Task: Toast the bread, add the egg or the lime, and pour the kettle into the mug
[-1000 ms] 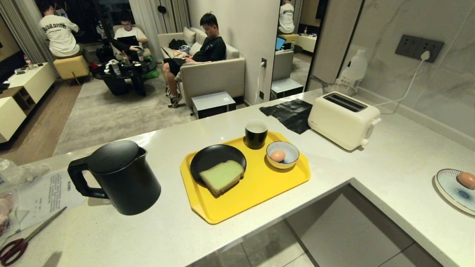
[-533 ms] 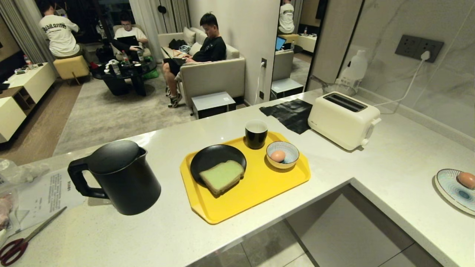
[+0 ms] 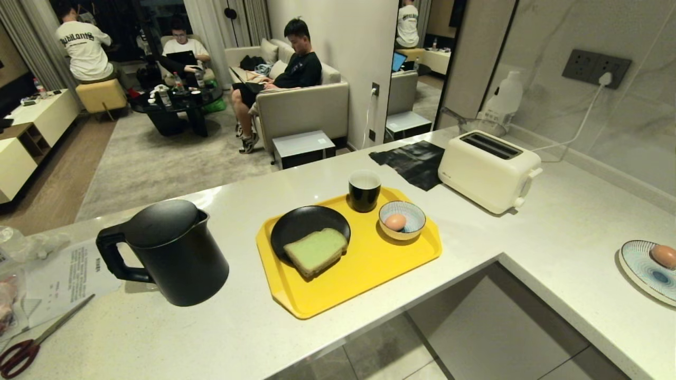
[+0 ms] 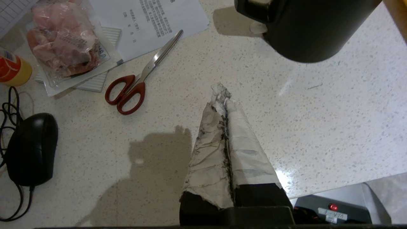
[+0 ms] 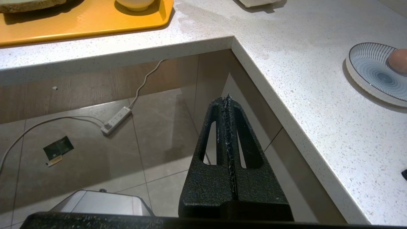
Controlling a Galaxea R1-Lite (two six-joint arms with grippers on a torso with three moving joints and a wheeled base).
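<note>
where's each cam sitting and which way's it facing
Head: high, facing forward and down at the kettle, yellow tray and toaster; no arm shows.
Left wrist: above the counter, looking down past the shut left gripper; shares the kettle.
Right wrist: off the counter's edge, shut right gripper over floor; shares the tray.

Pale speckled L-shaped counter (image 3: pixel 528 232). On it, just beyond the closed left gripper (image 4: pixel 221 92): black kettle (image 3: pixel 169 253); off to one side of those taped tips, red-handled scissors (image 4: pixel 136 81), printed paper sheet (image 4: pixel 149 22), clear bag of pinkish food (image 4: pixel 63 41), and nearer the wrist a black computer mouse (image 4: pixel 30 149). Further along from the kettle: yellow tray (image 3: pixel 369 264), black crumpled sheet (image 3: pixel 414 161), cream toaster (image 3: pixel 488 169). Beside the closed right gripper (image 5: pixel 227 99), up on the counter: striped plate (image 5: pixel 375 73).
</note>
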